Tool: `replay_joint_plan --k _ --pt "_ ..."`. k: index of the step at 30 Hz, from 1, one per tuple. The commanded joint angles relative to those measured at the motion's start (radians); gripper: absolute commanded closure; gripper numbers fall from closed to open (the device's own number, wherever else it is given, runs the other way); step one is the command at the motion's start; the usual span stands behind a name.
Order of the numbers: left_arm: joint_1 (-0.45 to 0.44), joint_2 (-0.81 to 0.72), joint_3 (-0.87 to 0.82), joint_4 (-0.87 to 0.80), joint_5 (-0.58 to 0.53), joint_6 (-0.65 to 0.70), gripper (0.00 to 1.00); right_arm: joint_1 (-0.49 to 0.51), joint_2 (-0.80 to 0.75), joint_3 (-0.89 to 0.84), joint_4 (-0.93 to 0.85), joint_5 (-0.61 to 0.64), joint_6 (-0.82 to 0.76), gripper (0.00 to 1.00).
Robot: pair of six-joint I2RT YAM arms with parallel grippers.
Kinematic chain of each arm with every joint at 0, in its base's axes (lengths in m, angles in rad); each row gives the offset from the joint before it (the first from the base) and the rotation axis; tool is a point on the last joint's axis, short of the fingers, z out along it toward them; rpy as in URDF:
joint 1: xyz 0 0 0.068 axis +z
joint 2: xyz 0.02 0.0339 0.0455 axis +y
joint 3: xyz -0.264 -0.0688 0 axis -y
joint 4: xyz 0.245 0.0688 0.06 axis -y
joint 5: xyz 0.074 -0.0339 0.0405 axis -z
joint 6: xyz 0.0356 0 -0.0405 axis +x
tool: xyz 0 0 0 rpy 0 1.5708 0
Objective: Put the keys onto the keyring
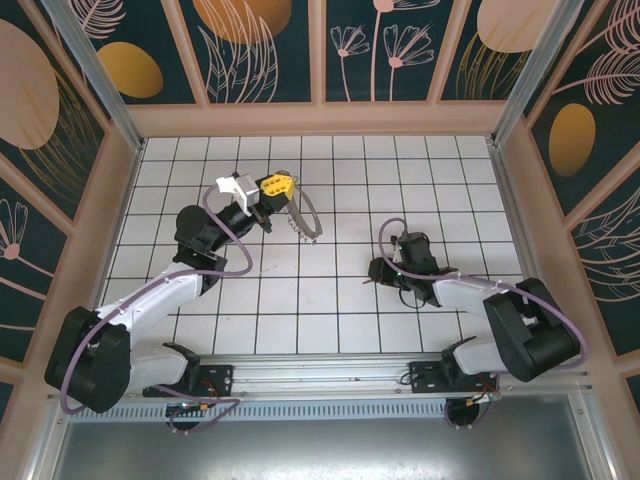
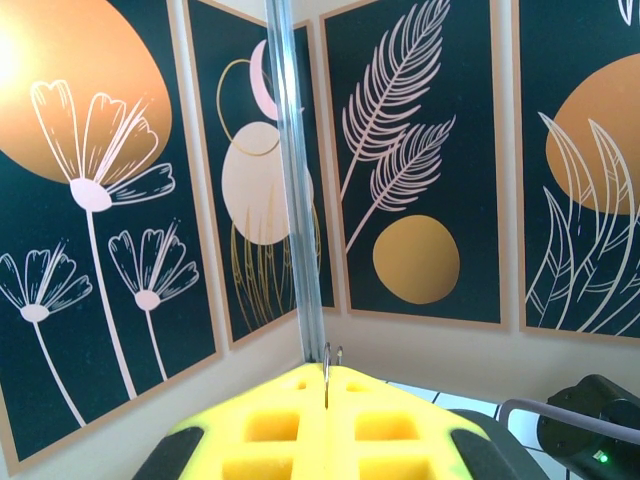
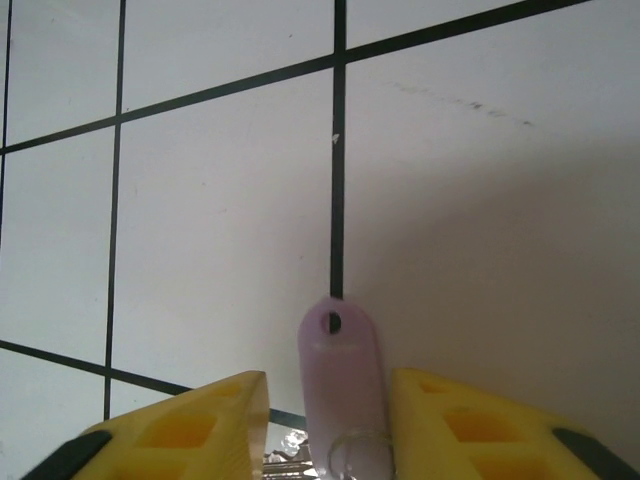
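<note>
My left gripper (image 1: 277, 188) is raised over the back left of the tiled floor. In the left wrist view its yellow fingers (image 2: 270, 425) are pressed together on the thin metal wire of the keyring (image 2: 327, 362). The grey toothed loop of the keyring (image 1: 303, 222) hangs down to the gripper's right. My right gripper (image 1: 372, 272) is low at the floor near the middle. In the right wrist view the pale lilac key tag lies between the jaws of the right gripper (image 3: 328, 400). The right finger touches the piece and a gap shows on its left.
A white floor (image 1: 330, 320) with black grid lines is closed in by patterned wall panels (image 1: 255, 45). An aluminium corner post (image 2: 295, 180) stands ahead of the left wrist. Small metal bits (image 3: 290, 458) lie under the right jaws.
</note>
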Motion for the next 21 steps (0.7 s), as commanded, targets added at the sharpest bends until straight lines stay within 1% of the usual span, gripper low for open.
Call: replay_joint_plan --k 1,8,13,15,18,19,21 --pt "-0.005 -0.026 0.002 0.050 -0.010 -0.007 1.00 0.008 -0.019 -0.012 -0.013 -0.007 -0.003 0.67" --pt "-0.005 -0.023 0.003 0.051 -0.007 -0.004 1.00 0.009 -0.059 -0.045 -0.026 0.007 0.017 0.66" --pt "-0.005 -0.019 0.005 0.051 -0.007 -0.004 1.00 0.031 -0.091 -0.043 -0.059 0.044 0.037 0.55" --pt "-0.005 -0.018 0.005 0.051 -0.008 -0.005 1.00 0.053 -0.102 -0.032 -0.083 0.083 0.051 0.54" --pt "-0.005 -0.013 0.004 0.052 -0.007 -0.008 1.00 0.089 -0.106 0.004 -0.150 0.186 0.082 0.54" --pt "-0.005 -0.013 0.004 0.052 -0.008 -0.009 1.00 0.121 -0.102 0.019 -0.175 0.218 0.091 0.54" --pt "-0.005 -0.012 0.002 0.054 -0.008 -0.010 1.00 0.146 -0.089 0.049 -0.224 0.286 0.113 0.55"
